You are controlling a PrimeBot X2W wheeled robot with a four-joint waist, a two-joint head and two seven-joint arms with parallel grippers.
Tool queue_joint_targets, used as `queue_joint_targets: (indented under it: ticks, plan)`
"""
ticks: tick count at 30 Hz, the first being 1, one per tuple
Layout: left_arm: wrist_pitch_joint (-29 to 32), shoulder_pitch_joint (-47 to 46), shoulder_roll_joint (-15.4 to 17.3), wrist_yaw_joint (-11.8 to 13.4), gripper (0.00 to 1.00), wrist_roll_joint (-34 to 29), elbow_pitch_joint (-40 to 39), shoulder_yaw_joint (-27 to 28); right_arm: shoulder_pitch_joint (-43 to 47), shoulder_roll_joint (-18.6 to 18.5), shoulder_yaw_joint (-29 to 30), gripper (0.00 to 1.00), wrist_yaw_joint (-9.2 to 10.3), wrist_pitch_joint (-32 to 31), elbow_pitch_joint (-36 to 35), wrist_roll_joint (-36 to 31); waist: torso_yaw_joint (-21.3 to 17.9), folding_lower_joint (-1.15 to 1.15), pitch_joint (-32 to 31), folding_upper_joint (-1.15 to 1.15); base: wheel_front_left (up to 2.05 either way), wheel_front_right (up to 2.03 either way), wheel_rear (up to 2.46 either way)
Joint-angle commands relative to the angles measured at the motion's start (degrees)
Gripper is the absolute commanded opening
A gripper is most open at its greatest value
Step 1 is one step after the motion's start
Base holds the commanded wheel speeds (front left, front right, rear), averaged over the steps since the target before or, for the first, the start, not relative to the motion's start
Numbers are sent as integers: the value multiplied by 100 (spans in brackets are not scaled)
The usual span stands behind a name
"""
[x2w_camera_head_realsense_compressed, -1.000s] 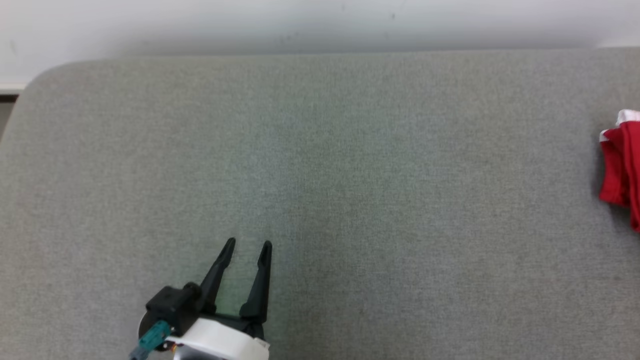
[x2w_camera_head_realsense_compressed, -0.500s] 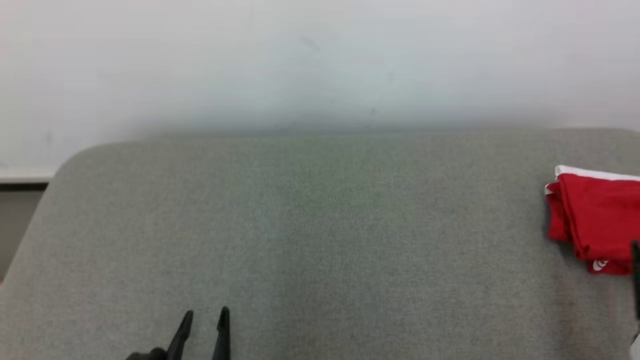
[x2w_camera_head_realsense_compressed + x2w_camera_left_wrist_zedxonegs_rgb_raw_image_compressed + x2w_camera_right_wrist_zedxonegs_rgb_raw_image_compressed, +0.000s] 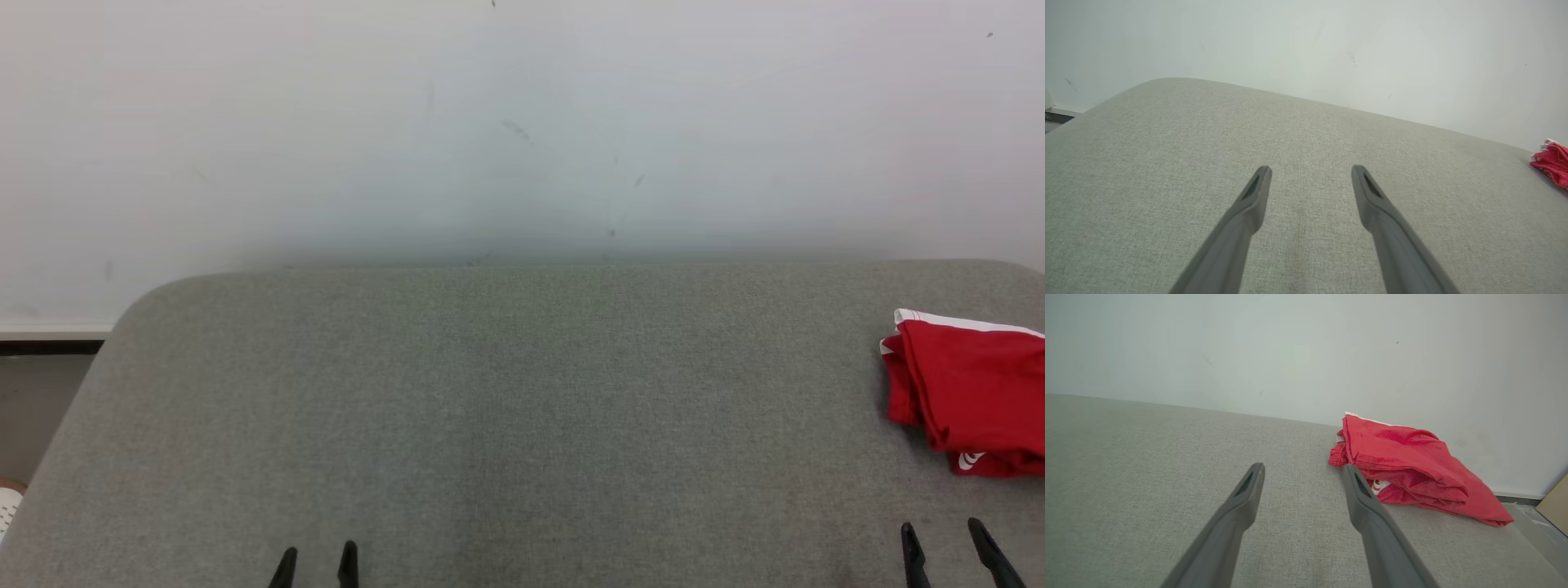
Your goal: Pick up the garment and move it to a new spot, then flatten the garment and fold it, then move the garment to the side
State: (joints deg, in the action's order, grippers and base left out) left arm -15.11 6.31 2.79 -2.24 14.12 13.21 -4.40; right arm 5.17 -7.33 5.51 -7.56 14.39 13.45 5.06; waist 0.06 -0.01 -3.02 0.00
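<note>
The garment point(image 3: 971, 392) is red with white trim, folded in a loose stack at the right edge of the grey padded table point(image 3: 506, 408). It also lies ahead and right in the right wrist view, garment point(image 3: 1408, 469), and as a sliver at the far right of the left wrist view, garment point(image 3: 1553, 161). My right gripper point(image 3: 943, 535) stands open at the lower right, just short of the garment, with nothing between its fingers. My left gripper point(image 3: 317, 555) is open over bare table at the lower left, left gripper point(image 3: 1310, 171). Right gripper point(image 3: 1302, 469) hovers in front of the cloth.
A pale wall point(image 3: 522, 122) rises right behind the table's far edge. The table's rounded left corner point(image 3: 139, 302) drops to the floor point(image 3: 33, 400). A tan board point(image 3: 1555, 502) leans past the table's right end.
The camera has tilted up, so table and garment sit lower and more wall shows. The right gripper's fingertips have come into the picture at the lower right. Both grippers stay open.
</note>
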Motion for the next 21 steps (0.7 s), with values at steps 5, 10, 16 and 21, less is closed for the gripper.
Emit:
queue_joint_targets:
  ticks: [5,10,16,21]
  plan:
    - [0,131,23,-127,100,-162,-104,-12,-26,208,-27,100,17,76,184,-70,16,1,-93,0,0,0,0]
    - [0,181,23,-203,100,-195,-163,-25,-25,274,-56,100,17,78,125,-97,-1,1,-129,0,0,0,0]
    - [0,166,23,-240,100,-242,-175,-15,23,317,-38,100,17,77,84,-95,-59,1,-150,0,0,0,0]
    - [0,160,23,-248,100,-276,-189,-2,75,344,-72,100,17,77,120,-102,-87,1,-153,0,0,0,0]
